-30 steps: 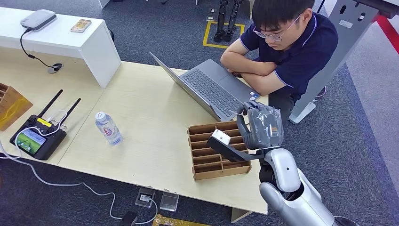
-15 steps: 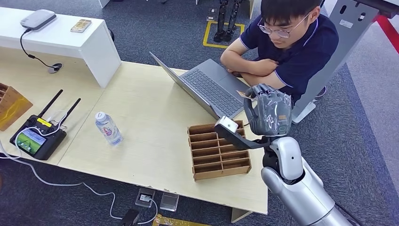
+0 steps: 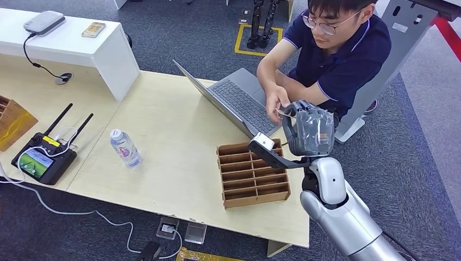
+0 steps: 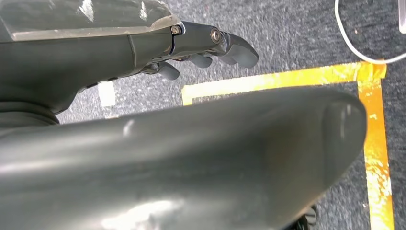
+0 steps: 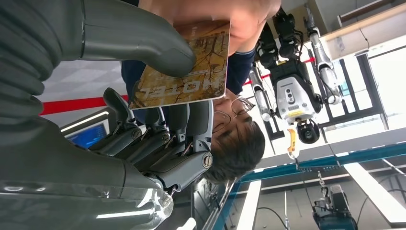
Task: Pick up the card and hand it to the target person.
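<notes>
My right hand (image 3: 310,130) is raised over the desk's right end, beside the laptop. It pinches a brown printed card (image 5: 186,67) between the thick thumb (image 5: 139,33) and the darker fingers (image 5: 163,129). In the head view the card (image 3: 286,114) shows nearly edge-on at the fingertips. A seated person in a dark blue shirt (image 3: 348,54) reaches out, and the person's hand (image 3: 275,102) touches the card's far edge. My left hand (image 4: 210,45) hangs over grey carpet with its fingers loosely apart and nothing in them.
On the pale wooden desk (image 3: 174,152) are an open grey laptop (image 3: 234,100), a cardboard divider tray (image 3: 251,174) left of my right forearm, a water bottle (image 3: 125,148) and a black controller with antennas (image 3: 41,157). A white shelf (image 3: 70,43) stands at the back left.
My right hand rose and moved towards the person with the card. The person unfolded their arms, looked up and reached a hand to the card's edge.
</notes>
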